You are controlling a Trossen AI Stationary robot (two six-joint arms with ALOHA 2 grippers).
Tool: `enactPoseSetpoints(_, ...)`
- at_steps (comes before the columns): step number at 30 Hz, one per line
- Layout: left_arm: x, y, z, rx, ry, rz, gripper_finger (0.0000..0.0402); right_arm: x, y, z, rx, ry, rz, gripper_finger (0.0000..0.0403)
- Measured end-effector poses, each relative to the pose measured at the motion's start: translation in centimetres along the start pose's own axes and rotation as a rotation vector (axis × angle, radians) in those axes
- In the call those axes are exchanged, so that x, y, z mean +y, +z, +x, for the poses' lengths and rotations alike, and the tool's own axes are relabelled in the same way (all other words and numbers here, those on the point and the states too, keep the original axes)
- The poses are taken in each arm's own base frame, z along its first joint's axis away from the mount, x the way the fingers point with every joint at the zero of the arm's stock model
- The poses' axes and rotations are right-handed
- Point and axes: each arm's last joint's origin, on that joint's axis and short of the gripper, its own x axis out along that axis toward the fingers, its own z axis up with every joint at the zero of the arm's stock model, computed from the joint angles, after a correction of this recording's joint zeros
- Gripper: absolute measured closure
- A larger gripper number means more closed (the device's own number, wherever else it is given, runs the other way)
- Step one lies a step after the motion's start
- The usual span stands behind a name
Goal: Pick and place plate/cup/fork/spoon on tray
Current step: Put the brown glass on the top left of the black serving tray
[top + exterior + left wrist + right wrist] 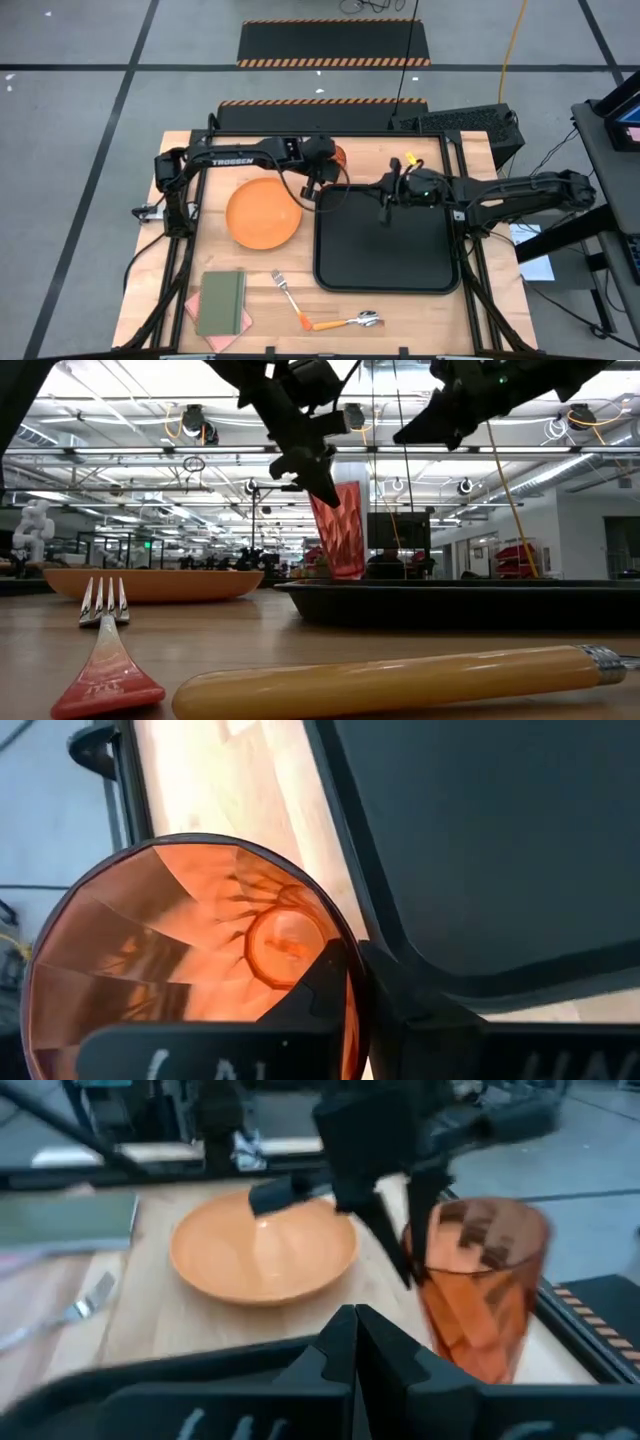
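From above, the left hand (pixel 322 172) pinches the cup (pixel 339 155) near the tray's (pixel 440 280) far left corner. The right hand (pixel 385 212) hangs over the tray, fingers pressed together. The plate (pixel 263 213) lies left of the tray; fork (pixel 288 294) and spoon (pixel 352 321) lie near the front edge of the surface (pixel 280 320), beside a notebook (pixel 220 302).

In the low view the cup (pixel 340 530) hangs tilted above the tray rim (pixel 460 603).

The left wrist view looks into the cup (pixel 190 955), one finger (pixel 320 990) inside its rim.

The right wrist view shows cup (pixel 480 1295) and plate (pixel 262 1258).
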Motion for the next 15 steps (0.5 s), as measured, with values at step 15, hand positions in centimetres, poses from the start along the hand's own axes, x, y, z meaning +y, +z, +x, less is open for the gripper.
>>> enactPoseSetpoints(15, -2.0, 0.9, -0.8, 0.108, 0.018, 0.220, 0.0380, 0.8, 3.1, 4.2, 0.056, -0.093, -0.218, 0.0309)
